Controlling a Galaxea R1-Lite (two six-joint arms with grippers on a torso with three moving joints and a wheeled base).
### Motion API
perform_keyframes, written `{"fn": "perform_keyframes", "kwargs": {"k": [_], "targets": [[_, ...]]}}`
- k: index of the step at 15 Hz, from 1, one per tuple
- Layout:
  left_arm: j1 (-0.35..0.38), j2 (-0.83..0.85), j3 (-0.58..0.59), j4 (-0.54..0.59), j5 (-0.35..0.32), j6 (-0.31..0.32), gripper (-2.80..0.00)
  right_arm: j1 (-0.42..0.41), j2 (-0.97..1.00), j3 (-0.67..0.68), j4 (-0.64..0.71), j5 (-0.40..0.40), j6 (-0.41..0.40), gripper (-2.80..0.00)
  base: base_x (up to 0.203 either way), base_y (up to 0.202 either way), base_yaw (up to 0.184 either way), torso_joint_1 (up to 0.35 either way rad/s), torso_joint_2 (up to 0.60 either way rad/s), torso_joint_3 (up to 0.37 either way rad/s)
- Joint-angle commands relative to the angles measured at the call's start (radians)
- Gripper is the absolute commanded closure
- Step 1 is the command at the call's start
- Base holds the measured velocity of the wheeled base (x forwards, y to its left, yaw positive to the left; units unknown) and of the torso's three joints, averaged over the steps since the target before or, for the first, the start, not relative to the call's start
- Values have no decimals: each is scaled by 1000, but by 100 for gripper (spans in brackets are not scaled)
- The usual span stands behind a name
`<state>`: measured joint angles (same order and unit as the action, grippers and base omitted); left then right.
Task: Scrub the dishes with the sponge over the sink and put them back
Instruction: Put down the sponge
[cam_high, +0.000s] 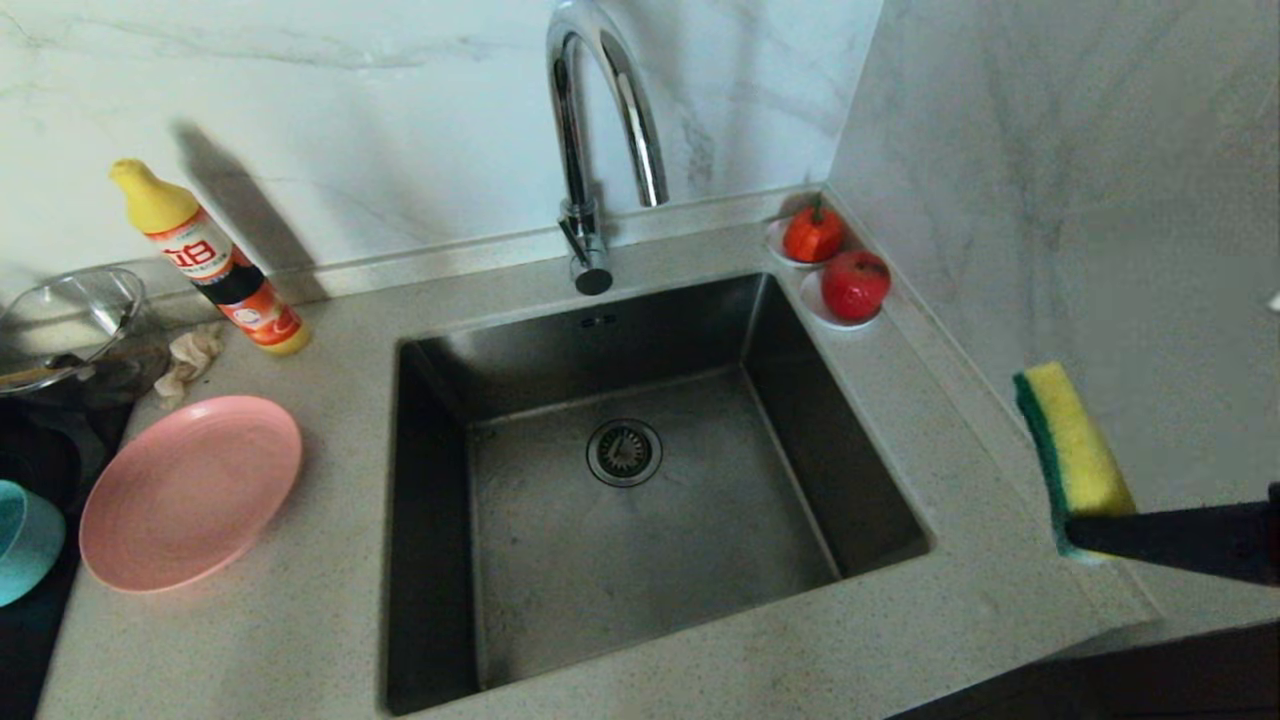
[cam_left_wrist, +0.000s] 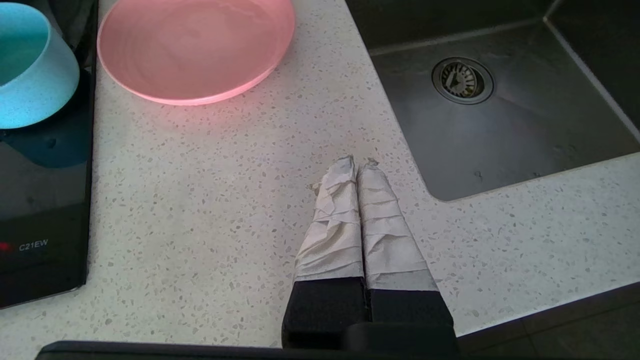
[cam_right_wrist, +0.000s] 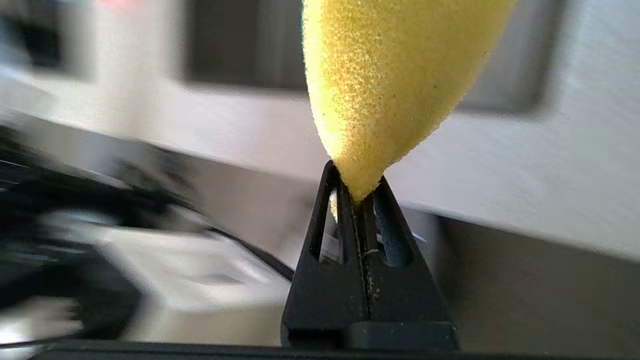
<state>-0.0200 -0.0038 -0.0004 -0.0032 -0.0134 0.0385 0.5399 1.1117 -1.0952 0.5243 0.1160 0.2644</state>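
Observation:
The dark steel sink (cam_high: 560, 560) with its round drain (cam_high: 624, 452) fills the middle of the counter. To its left lies the pink plate (cam_high: 190, 490) (cam_left_wrist: 195, 47), and beside that, at the frame edge, the teal bowl (cam_high: 22, 540) (cam_left_wrist: 30, 75). At the right edge, above the counter beside the sink, my right gripper (cam_high: 1100, 530) (cam_right_wrist: 356, 192) is shut on the sponge (cam_high: 1080, 450) (cam_right_wrist: 390, 75), which stands up with its yellow foam to the right and its green pad to the left. My left gripper (cam_left_wrist: 357, 162) is shut and empty over the counter by the sink's near left corner.
A chrome gooseneck tap (cam_high: 600, 120) rises behind the sink. A yellow-capped detergent bottle (cam_high: 215, 265), a glass bowl (cam_high: 65, 315) and a beige cloth scrap (cam_high: 190, 360) are at the back left. Two red fruits on saucers (cam_high: 840, 265) occupy the back right corner. A black cooktop (cam_left_wrist: 45, 210) is under the bowl.

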Motion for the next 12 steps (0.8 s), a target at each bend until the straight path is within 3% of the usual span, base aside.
{"fn": "perform_keyframes", "kwargs": {"k": [1,3,6,12], "targets": [[0,-1,0,0,0,1,0,100,5,29,78,-248,-117,0,0,0,0,0,0,0],[0,-1,0,0,1,1,0,135,3,85,100,-356,-215,0,0,0,0,0,0,0],[0,-1,0,0,1,0,0,139,6,187,85,-452,-312,0,0,0,0,0,0,0],[0,-1,0,0,1,1,0,135,86,255,45,-601,-309,0,0,0,0,0,0,0]]}}
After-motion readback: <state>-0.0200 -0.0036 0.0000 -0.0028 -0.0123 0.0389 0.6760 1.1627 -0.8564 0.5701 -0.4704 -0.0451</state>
